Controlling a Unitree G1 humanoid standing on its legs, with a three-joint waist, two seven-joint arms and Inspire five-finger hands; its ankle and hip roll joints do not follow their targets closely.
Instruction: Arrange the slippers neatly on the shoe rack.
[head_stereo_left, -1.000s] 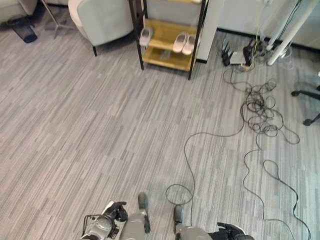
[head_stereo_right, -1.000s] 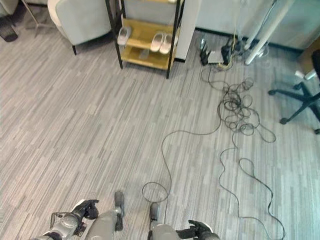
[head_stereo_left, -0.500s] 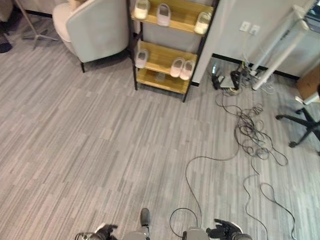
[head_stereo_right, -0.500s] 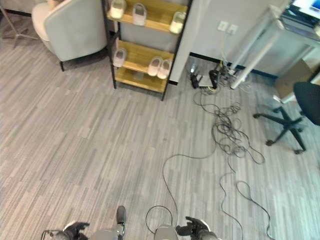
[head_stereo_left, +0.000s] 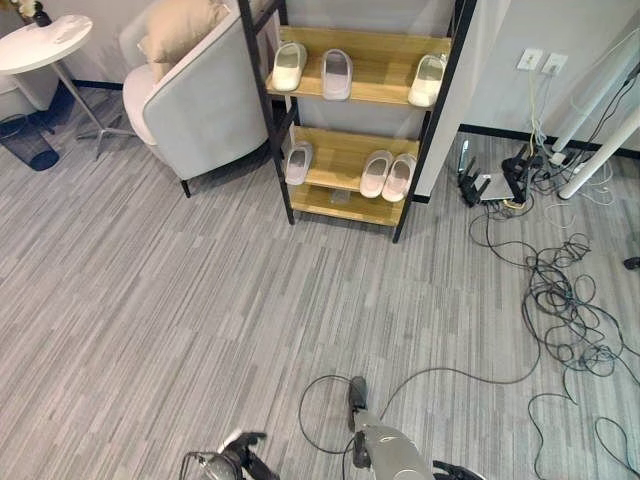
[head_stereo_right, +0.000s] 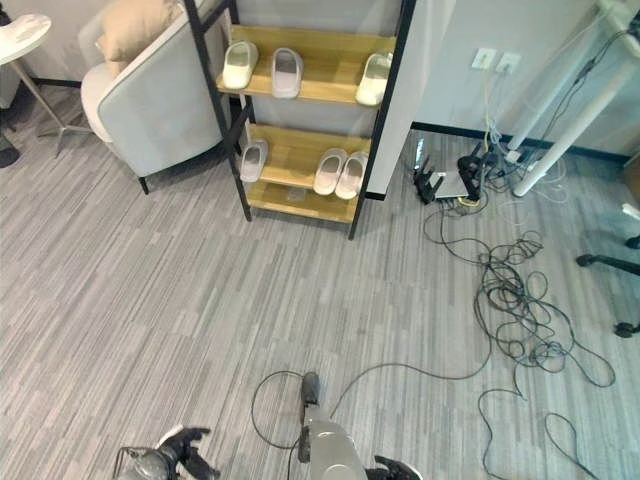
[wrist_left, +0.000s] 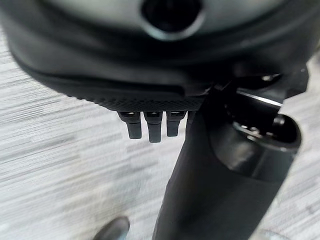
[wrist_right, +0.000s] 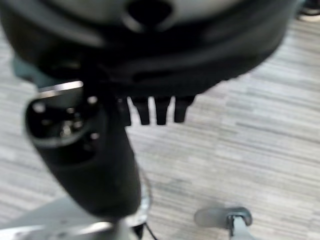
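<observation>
Grey floor (head_stereo_left: 200, 300) between slippers (head_stereo_left: 387, 176), hands (head_stereo_left: 245, 452)

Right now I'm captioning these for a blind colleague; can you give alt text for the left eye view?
A black-framed wooden shoe rack stands against the wall with six pale slippers: three on the upper shelf and three on the lower shelf. A grey armchair sits beside it, and tangled cables lie on the striped floor.
</observation>
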